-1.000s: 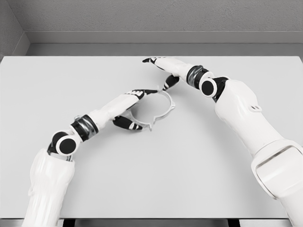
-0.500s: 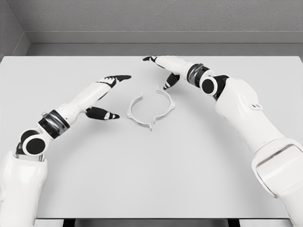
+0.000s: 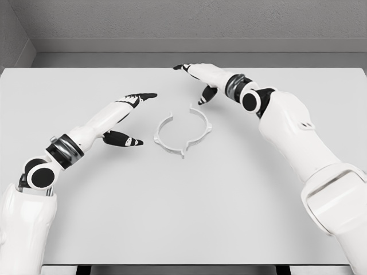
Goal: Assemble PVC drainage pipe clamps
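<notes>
Grey tabletop fills the frame, with a grey wall behind it. Nearest in, the left hand hovers just left of the clamp ring, fingers spread, thumb stretched toward it, holding nothing. That white ring lies flat mid-table, its two halves nearly meeting, a gap showing at the far side. Beyond the ring, up and to its right, the right hand hangs open too, thumb dipping toward the far rim. I judge the right thumb slightly nearer.
</notes>
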